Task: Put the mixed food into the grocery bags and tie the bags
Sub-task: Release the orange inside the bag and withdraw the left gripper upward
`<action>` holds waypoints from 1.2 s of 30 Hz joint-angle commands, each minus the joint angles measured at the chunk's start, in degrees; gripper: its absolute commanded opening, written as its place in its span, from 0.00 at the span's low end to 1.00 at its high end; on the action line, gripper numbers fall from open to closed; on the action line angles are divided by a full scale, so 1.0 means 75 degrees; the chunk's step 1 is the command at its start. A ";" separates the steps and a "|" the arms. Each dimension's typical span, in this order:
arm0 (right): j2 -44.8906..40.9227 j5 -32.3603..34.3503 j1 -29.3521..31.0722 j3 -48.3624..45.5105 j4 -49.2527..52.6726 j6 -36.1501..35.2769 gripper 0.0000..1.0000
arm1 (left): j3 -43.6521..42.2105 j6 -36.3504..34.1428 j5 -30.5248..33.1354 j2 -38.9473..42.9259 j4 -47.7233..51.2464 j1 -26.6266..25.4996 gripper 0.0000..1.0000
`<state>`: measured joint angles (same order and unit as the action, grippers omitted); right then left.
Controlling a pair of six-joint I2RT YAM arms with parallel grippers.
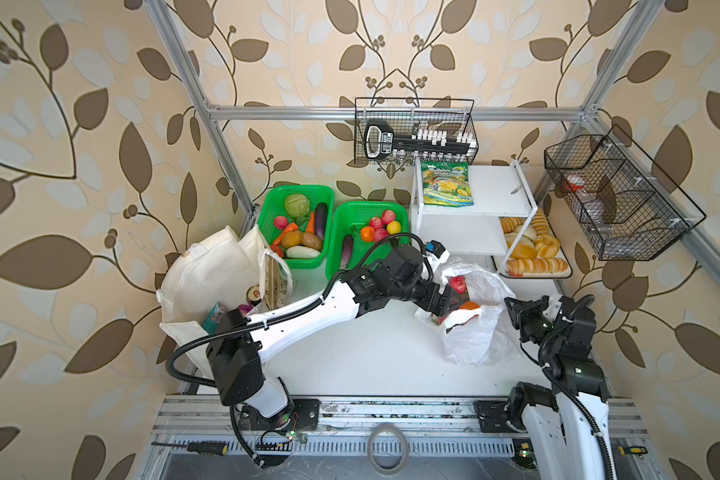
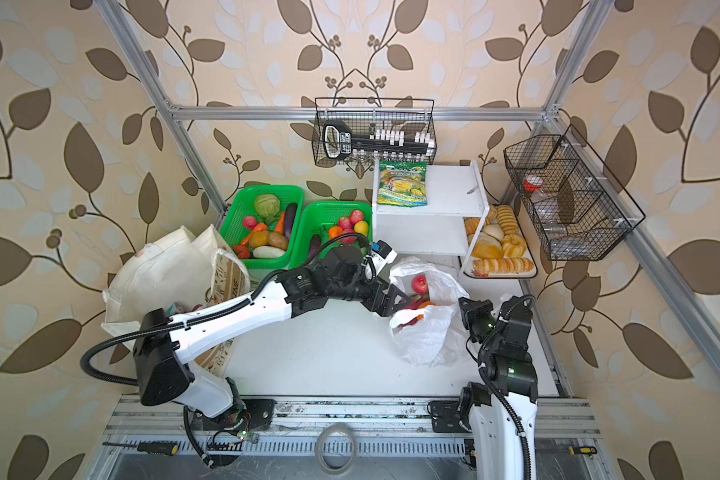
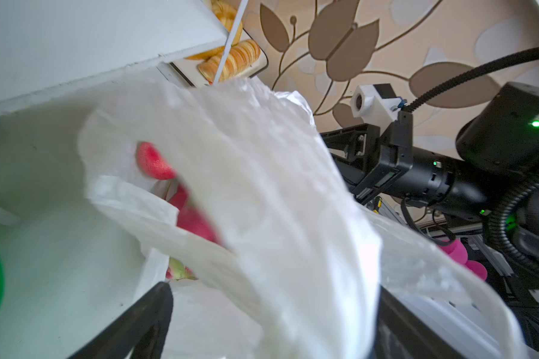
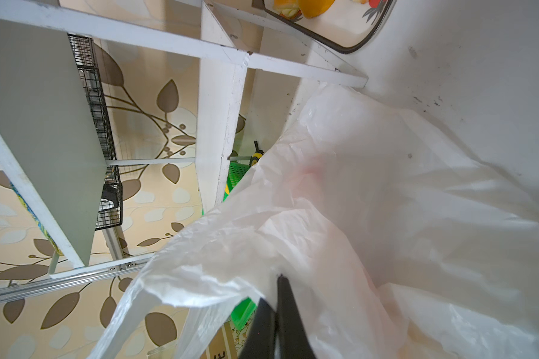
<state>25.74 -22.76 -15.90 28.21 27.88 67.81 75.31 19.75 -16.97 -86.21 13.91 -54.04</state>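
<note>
At the left we see the tote (image 1: 208,274) slumped on the table (image 1: 371,357), a can (image 1: 253,296) in its mouth. Right of the middle, the left gripper (image 1: 449,305) has its jaws spread apart at the opening of the plastic bag (image 1: 470,340), which holds an apple (image 1: 457,284). The right gripper (image 4: 279,279) is pinched onto the bag's edge.

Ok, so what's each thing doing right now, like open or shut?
plastic bag: open, untied.
cloth tote: open, untied.
left gripper: open, at the plastic bag's mouth.
right gripper: shut on the plastic bag.
red apple: inside the plastic bag.
</note>
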 commanded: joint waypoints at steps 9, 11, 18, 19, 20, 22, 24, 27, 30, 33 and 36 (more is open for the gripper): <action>0.0025 -0.0120 -0.0016 0.0235 -0.0009 0.0062 0.00 | -0.0468 -0.1177 0.1683 0.0842 -0.0457 -0.0048 0.97; 0.0027 -0.0138 -0.0013 0.0234 -0.0052 0.0096 0.00 | -0.0444 -0.1315 0.1359 0.0800 -0.0591 -0.0048 0.97; 0.0069 -0.0250 -0.0002 0.0269 -0.0171 0.0082 0.00 | 0.0212 -0.1438 -0.0014 0.0122 -0.0694 -0.0048 0.90; 0.0072 -0.0290 -0.0001 0.0282 -0.0206 0.0085 0.00 | 0.0403 -0.1379 -0.0077 -0.0018 -0.0489 -0.0048 0.87; 0.0106 -0.0336 -0.0001 0.0286 -0.0224 0.0067 0.00 | 0.0601 -0.1327 -0.0081 -0.0157 -0.0309 -0.0046 0.84; 0.0165 -0.0391 -0.0007 0.0328 -0.0214 0.0023 0.00 | 0.0805 -0.1360 -0.0038 -0.0327 -0.0104 -0.0048 0.68; 0.0210 -0.0443 -0.0002 0.0382 -0.0178 -0.0049 0.00 | 0.0945 -0.1379 0.0137 -0.0390 0.0143 -0.0047 0.45; 0.0259 -0.0436 -0.0002 0.0533 -0.0030 -0.0274 0.00 | 0.0987 -0.1379 0.0067 -0.0232 0.0199 -0.0048 0.27; 0.0355 -0.0376 -0.0005 0.0783 0.0209 -0.0608 0.01 | 0.0941 -0.1313 -0.0007 0.0005 0.0198 -0.0048 0.03; 0.0488 -0.0345 -0.0007 0.1121 0.0475 -0.1020 0.07 | 0.0972 -0.1106 0.0136 0.0212 0.0312 -0.0048 0.00; 0.0669 -0.0279 -0.0010 0.1637 0.0963 -0.1568 0.23 | 0.1092 -0.0844 0.0298 0.0336 0.0532 -0.0036 0.00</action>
<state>30.06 -25.06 -15.88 36.38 31.18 61.34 80.16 11.46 -15.33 -87.66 16.95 -54.04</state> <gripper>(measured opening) 0.181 0.046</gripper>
